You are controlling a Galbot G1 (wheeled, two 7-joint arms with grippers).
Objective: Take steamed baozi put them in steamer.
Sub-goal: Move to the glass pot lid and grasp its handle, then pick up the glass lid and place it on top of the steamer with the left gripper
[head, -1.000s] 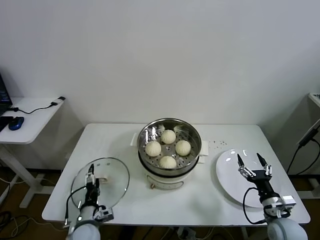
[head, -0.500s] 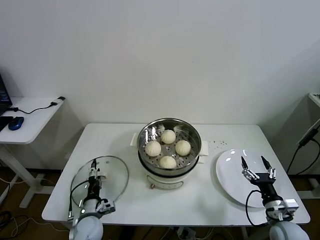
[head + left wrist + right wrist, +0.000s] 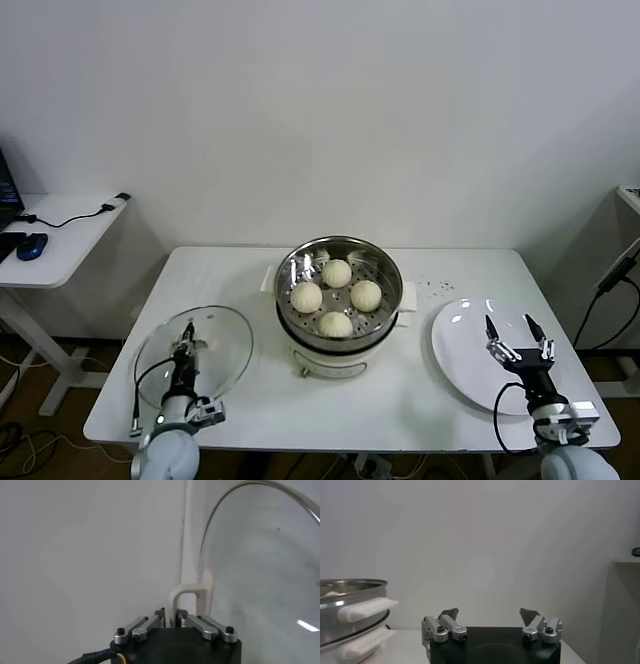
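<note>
Four cream-white steamed baozi (image 3: 336, 297) sit in the shiny steel steamer (image 3: 384, 262) on its white cooker base at the table's middle. The steamer's rim and handles also show in the right wrist view (image 3: 351, 611). My left gripper (image 3: 187, 337) is closing on the white handle (image 3: 192, 597) of the round glass lid (image 3: 215, 352), which is at the table's front left. My right gripper (image 3: 518, 333) is open and empty above the flat white plate (image 3: 462, 350) at the right; in its own view its gripper (image 3: 490, 615) holds nothing.
A small side table (image 3: 62, 235) with a mouse and cable stands at far left. Dark specks (image 3: 434, 287) lie on the white table (image 3: 420, 400) behind the plate.
My left gripper has moved a little and is closing on the glass lid's handle. My right gripper has drawn back a little toward the front edge, still open.
</note>
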